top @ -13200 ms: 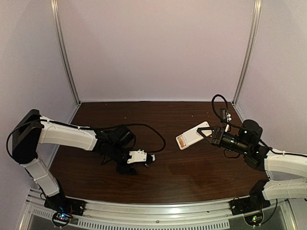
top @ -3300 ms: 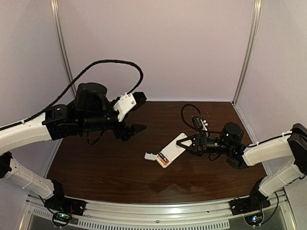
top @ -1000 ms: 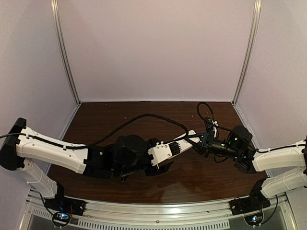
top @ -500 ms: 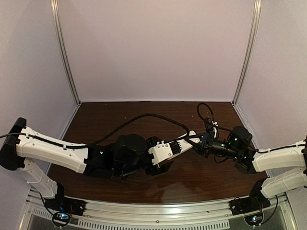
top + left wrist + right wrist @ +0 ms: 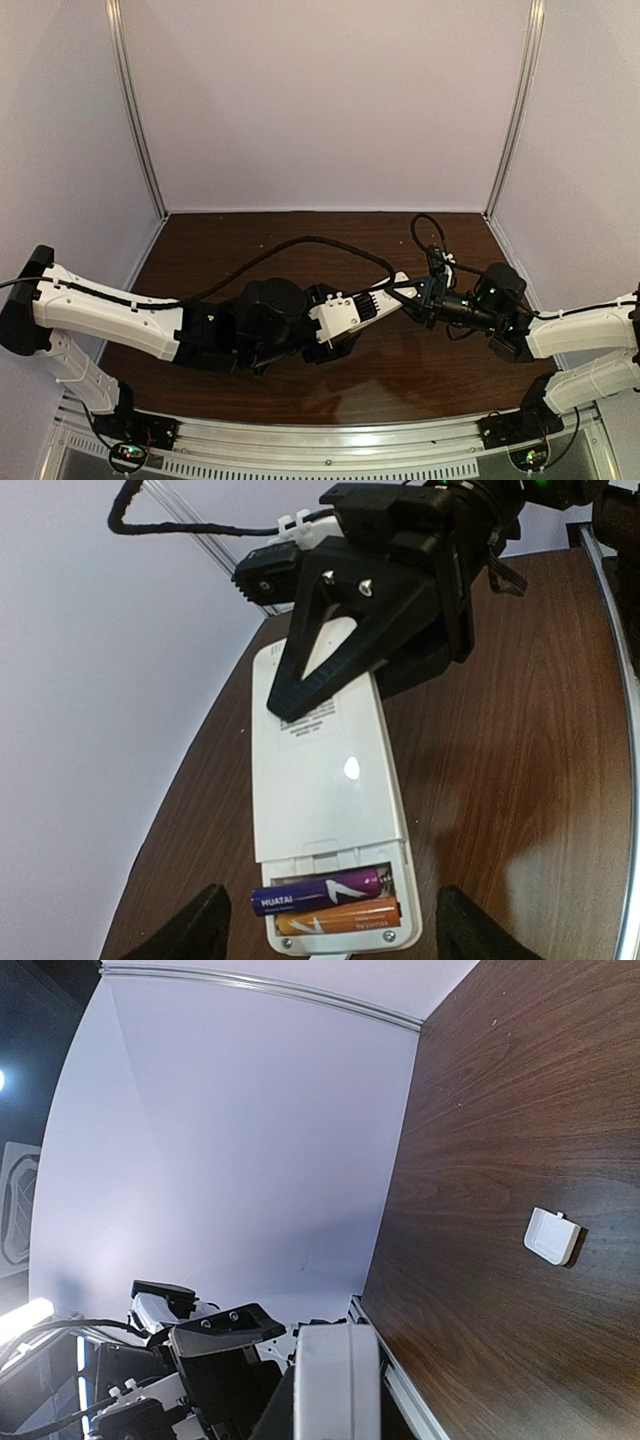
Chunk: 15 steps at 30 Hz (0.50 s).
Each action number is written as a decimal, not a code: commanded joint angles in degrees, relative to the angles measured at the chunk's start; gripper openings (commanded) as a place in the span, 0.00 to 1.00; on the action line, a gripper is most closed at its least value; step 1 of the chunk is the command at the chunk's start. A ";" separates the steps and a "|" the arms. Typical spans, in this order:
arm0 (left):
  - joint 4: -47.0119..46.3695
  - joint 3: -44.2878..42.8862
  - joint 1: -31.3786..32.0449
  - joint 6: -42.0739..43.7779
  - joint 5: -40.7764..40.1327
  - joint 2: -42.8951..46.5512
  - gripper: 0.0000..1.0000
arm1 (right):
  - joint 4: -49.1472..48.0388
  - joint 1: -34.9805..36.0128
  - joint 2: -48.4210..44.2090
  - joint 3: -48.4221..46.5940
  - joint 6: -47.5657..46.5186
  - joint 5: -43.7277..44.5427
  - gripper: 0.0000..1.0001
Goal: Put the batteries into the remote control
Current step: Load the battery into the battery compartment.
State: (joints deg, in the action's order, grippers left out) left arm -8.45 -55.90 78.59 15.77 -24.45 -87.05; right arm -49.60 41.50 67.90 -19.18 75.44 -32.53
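The remote control (image 5: 325, 780) is back side up. Its long axis runs from the right fingers (image 5: 340, 630) towards the left wrist camera. In the top view this line goes from upper right to lower left. The open battery bay is at the end that points towards the left arm. In it the purple battery (image 5: 318, 892) and the orange battery (image 5: 340, 917) lie side by side, across the remote's length.

The right fingers are closed on the far end of the remote, one black finger lying over its back. The left fingers (image 5: 205, 925) are spread wide and hold nothing. One stands on each side of the bay end, apart from it.

A small white cover (image 5: 552, 1235) lies flat on the brown surface (image 5: 520, 780).
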 commanded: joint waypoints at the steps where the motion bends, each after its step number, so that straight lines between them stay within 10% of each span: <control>1: 0.80 -2.19 -0.35 -0.10 0.14 -1.40 0.70 | -3.30 0.43 -0.66 0.04 0.63 0.13 0.00; 15: 3.23 -3.10 -0.50 -0.48 1.33 -3.12 0.61 | -5.19 0.43 -0.38 0.22 1.93 -0.31 0.00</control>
State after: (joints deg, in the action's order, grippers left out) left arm -6.26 -57.14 78.41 15.70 -24.27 -88.27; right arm -50.00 41.50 67.92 -19.18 75.81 -32.56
